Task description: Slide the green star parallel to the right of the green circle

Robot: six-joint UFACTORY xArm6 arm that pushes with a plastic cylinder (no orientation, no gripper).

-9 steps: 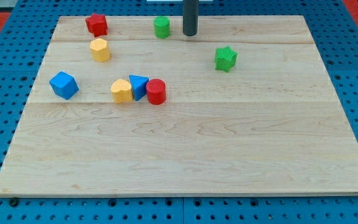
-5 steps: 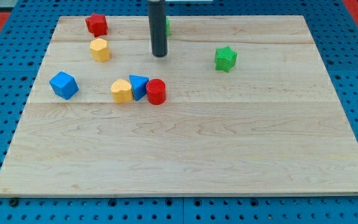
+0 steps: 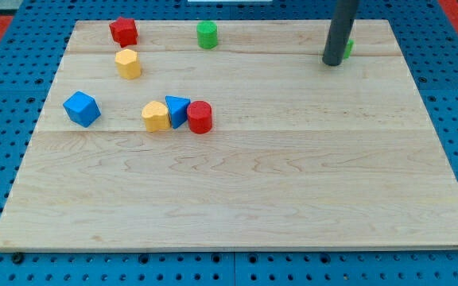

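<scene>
Rod-end, my tip point(image 3: 332, 63), with no fingers to open or close, stands at seven o'clock of the mostly hidden green star point(image 3: 347, 48), far at three o'clock of the green circle point(image 3: 207, 35) on the bench point(image 3: 237, 199), apparently nudging it level

One dark rod point(image 3: 339, 32) is seen entering from the view's top, right of centre. It is held nearly upright, with a slight lean so that its upper part sits a little further to the view's right than its lower end. My tip point(image 3: 332, 62) is set down on the desk near its far edge. No hand is fitted to the rod.
</scene>
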